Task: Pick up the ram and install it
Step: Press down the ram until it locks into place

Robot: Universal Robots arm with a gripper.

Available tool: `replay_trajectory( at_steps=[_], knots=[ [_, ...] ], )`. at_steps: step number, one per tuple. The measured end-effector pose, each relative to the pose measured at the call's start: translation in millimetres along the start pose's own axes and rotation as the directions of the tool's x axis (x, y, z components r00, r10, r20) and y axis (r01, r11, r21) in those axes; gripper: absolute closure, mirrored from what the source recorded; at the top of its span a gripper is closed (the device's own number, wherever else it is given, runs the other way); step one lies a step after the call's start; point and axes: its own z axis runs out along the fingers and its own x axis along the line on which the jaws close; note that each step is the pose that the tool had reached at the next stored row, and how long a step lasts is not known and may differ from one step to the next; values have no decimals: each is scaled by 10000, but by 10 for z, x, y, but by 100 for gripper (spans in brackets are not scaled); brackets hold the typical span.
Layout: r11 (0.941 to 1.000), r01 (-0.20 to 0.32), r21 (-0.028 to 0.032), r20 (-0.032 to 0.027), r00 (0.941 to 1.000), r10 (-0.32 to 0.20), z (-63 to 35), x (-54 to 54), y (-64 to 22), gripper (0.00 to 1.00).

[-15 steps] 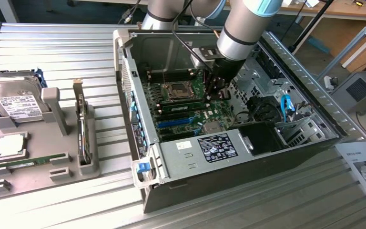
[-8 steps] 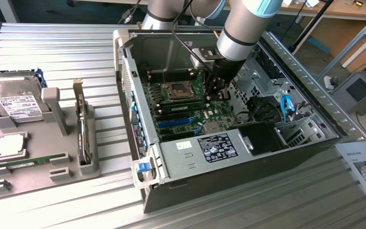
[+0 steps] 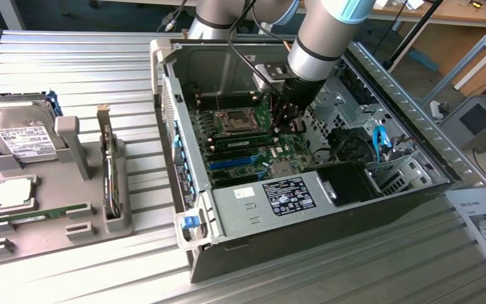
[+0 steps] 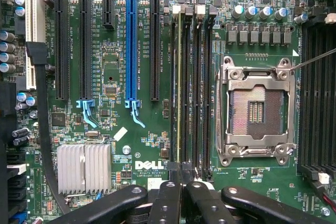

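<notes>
The claw is closed, its black fingers pressed together over the motherboard inside the open computer case. It holds nothing that can be seen. The ram stands edge-up in one of the long black slots beside the CPU socket, with the claw just at its end; whether they touch cannot be told. White letters on the board read "DELL", and the lines under them are too small to read. At the exterior view's left, a second green stick lies in the grey tray on the bench, nearer than the hard drive with its white label. The black sticker on the power supply cannot be read.
</notes>
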Motion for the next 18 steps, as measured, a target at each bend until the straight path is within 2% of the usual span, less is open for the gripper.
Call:
replay_trajectory(
  at_steps=[18],
  knots=[
    [10000, 0, 0, 0, 10000, 0, 13, 1, 0, 89]
  ],
)
